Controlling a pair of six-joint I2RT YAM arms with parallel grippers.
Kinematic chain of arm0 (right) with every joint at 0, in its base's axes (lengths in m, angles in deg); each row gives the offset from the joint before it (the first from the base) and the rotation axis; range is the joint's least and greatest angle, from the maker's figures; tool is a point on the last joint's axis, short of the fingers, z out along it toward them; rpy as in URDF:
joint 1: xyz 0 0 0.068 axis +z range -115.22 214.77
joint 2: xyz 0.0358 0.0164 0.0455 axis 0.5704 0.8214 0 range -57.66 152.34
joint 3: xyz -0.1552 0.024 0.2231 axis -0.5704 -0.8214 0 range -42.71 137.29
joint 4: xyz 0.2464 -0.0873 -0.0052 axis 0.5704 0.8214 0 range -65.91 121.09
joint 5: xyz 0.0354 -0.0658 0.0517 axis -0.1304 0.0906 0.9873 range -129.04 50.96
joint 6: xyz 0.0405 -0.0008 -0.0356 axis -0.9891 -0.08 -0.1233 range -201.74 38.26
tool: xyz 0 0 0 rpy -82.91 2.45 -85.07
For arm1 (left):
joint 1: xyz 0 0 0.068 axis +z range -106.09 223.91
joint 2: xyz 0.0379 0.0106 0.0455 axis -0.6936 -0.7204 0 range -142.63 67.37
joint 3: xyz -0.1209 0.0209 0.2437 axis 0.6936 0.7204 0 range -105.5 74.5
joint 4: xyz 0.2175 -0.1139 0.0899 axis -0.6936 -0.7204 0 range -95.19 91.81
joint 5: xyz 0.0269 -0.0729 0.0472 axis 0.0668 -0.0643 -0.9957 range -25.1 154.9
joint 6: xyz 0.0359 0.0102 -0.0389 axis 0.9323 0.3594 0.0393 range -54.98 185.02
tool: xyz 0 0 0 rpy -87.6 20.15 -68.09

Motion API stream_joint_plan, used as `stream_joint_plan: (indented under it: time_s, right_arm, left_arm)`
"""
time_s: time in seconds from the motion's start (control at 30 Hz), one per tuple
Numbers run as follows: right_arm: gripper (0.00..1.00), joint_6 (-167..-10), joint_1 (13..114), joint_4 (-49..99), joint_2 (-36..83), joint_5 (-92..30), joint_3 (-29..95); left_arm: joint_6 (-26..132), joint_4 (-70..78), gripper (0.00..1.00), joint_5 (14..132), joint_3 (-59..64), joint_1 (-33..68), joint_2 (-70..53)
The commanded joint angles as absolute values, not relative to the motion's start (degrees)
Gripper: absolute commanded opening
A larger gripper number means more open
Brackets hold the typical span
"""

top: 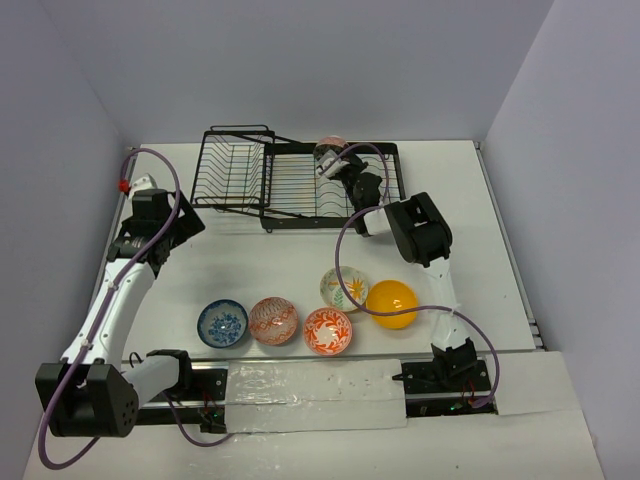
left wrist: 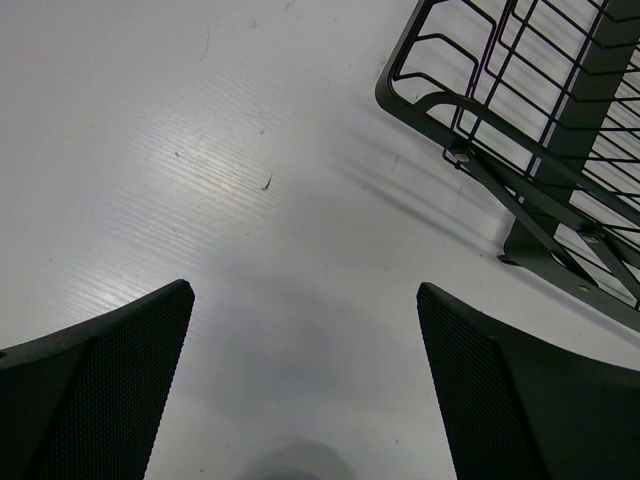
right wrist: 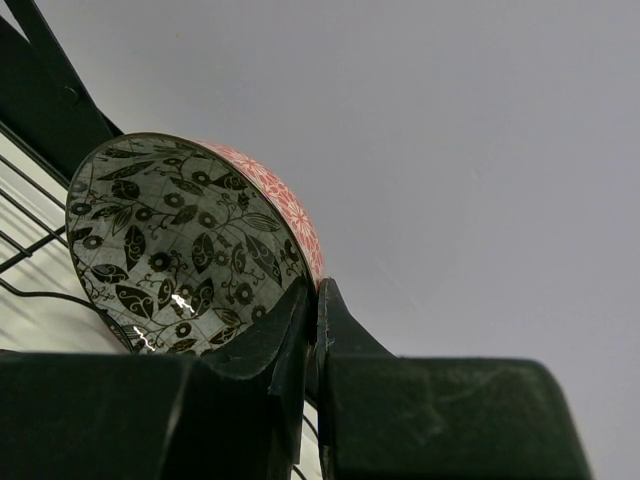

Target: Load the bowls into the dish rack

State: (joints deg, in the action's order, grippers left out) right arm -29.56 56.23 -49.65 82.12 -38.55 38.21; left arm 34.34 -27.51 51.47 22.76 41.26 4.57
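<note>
While the right gripper (right wrist: 317, 312) is clamped tight on the rim of the grey-black patterned bowl (right wrist: 180, 240), that bowl sticks up and to the left of the jaws. It's tipped on edge, with the leafy inside facing the wrist camera and a red flowery outside. Wires of the dish rack (top: 300, 195) run just behind and under it; can't tell if bowl and rack actually touch.

The left gripper (left wrist: 305, 385) hangs wide open over bare table (left wrist: 200, 150) with nothing between the jaws. The rack's corner is ahead and off to their right, clear of both fingers.

The other five bowls sit well back from the right jaws, on the table near the arm bases. The blue patterned bowl (top: 222, 323), pink-red patterned bowl (top: 273, 320) and orange-red floral bowl (top: 328, 331) are in a row. The white leafy bowl (top: 345, 288) and plain orange-yellow bowl (top: 391, 303) are just beside each other. A purple cable (top: 345, 240) loops over those last two in the top view, partly covering them.
</note>
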Motion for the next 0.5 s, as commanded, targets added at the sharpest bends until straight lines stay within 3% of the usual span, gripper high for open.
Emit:
stream_joint_plan:
  time_s: [0.0,0.3,0.47]
  right_arm:
    - [0.0,-30.0,56.1,-52.2,80.5,-36.4,37.4]
    - [0.03,-30.0,56.1,-51.6,79.9,-35.0,35.8]
    - [0.12,-30.3,56.2,-51.0,79.8,-35.0,36.0]
  left_arm:
    - [35.0,-25.5,0.99,50.9,22.6,41.5,6.0]
    - [34.9,-25.5,0.99,50.7,22.6,41.5,6.5]
    - [34.9,-25.6,0.99,50.5,22.7,41.5,6.7]
